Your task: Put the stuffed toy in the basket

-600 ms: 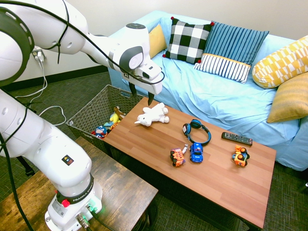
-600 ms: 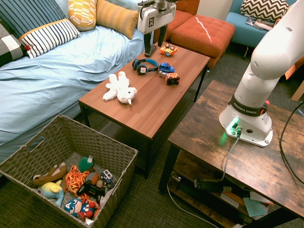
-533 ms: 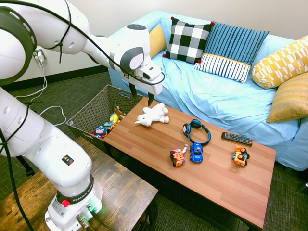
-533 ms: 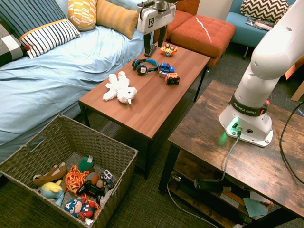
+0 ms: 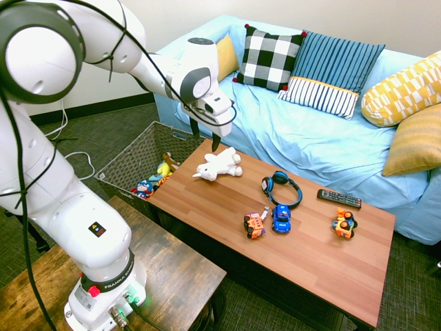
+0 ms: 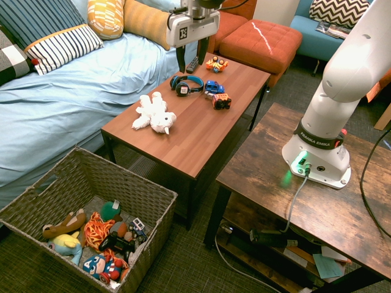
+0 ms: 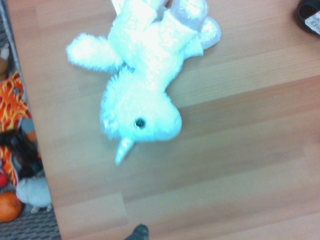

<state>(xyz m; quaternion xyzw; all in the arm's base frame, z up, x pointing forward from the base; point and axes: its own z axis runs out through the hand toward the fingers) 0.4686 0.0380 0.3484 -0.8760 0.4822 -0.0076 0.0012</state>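
Observation:
The stuffed toy [image 5: 218, 165], a small white plush unicorn, lies on its side at the basket end of the wooden coffee table [image 5: 303, 255]; it fills the wrist view [image 7: 145, 85]. My gripper [image 5: 206, 137] hangs open well above the table, roughly over the toy, and holds nothing. In the second exterior view the gripper [image 6: 190, 61] shows near the top of the picture, higher up in it than the headphones. The large dark grey basket [image 5: 127, 160] stands on the floor off the table's end, its wall [image 6: 79, 177] enclosing several small toys.
Blue headphones [image 5: 281, 187], a remote [image 5: 339, 198] and three toy cars [image 5: 282, 218] [image 5: 254, 225] [image 5: 344, 224] lie further along the table. A blue sofa [image 5: 324, 145] with pillows runs behind it. An orange ottoman [image 6: 259, 39] stands past the far end.
The arm has swung and the gripper has shifted a little toward the sofa side of the table, staying open. The stuffed toy has not moved.

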